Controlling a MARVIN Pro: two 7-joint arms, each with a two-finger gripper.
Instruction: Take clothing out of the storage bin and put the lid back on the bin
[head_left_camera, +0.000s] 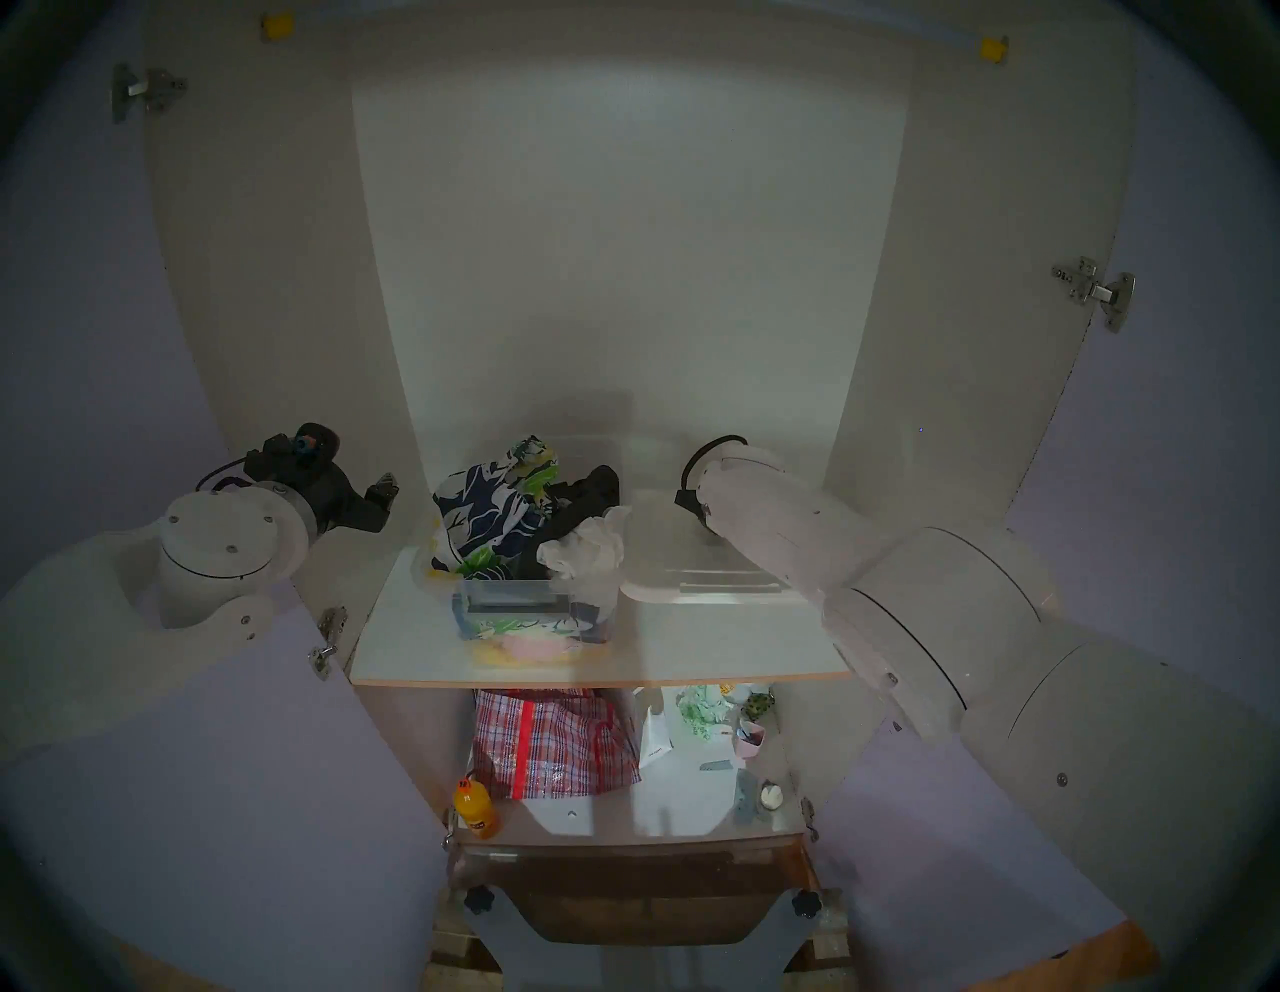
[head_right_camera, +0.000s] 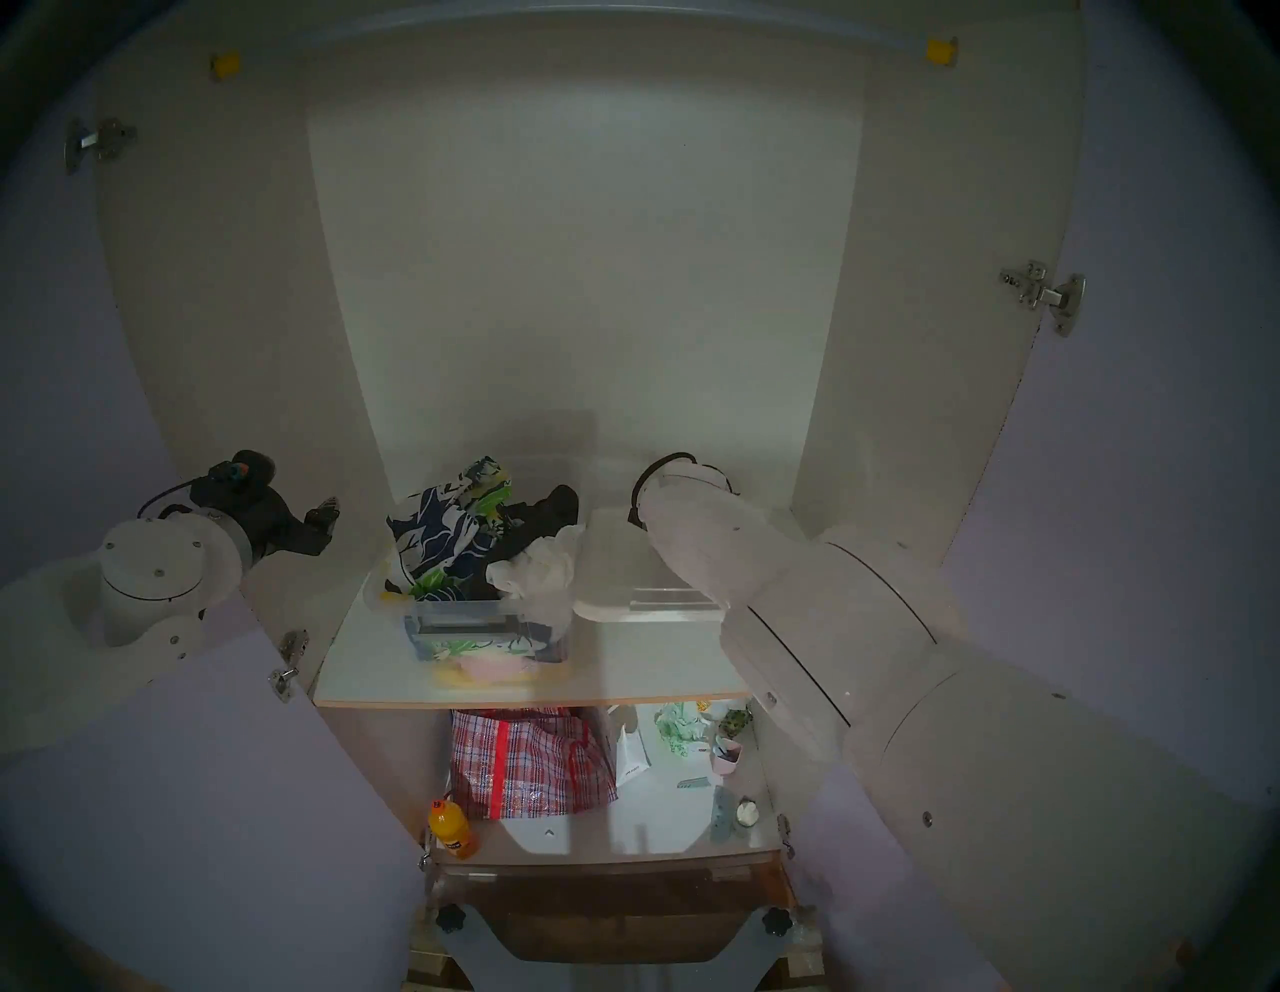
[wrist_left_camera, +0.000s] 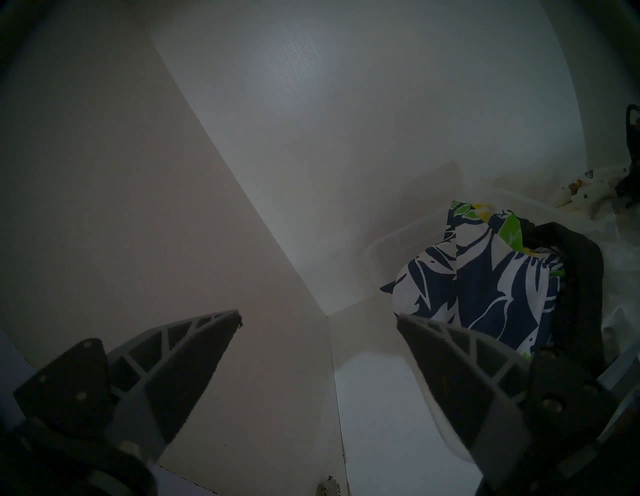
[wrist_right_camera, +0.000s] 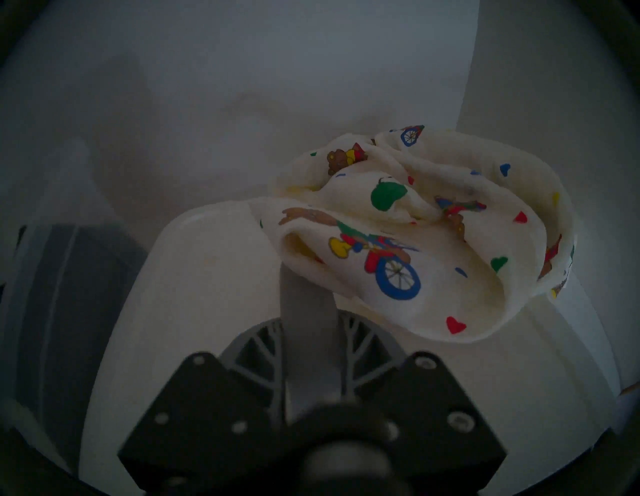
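Two arms at the wardrobe shelf (head_left_camera: 692, 644). Right gripper (wrist_right_camera: 308, 304), jaws clenched on the grey strap handle (wrist_right_camera: 304, 332) of the white plastic lid (wrist_right_camera: 207, 277), holds it right of the clear plastic storage bin (head_left_camera: 533, 609). Cream cartoon-print garment (wrist_right_camera: 433, 235) rides on the lid's far side. Left gripper (wrist_left_camera: 318, 322) idle, jaws released. Judgement: lid-replacing step; garment must come off first, and heaped leaf-print cloth (head_left_camera: 485, 519) may block seating.

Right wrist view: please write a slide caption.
Right gripper shut on the lid's grey strap, cartoon-print garment lying on it.

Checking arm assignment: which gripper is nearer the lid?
Right. The right gripper is closed on the lid's grey handle; the left gripper is open, away beyond the bin.
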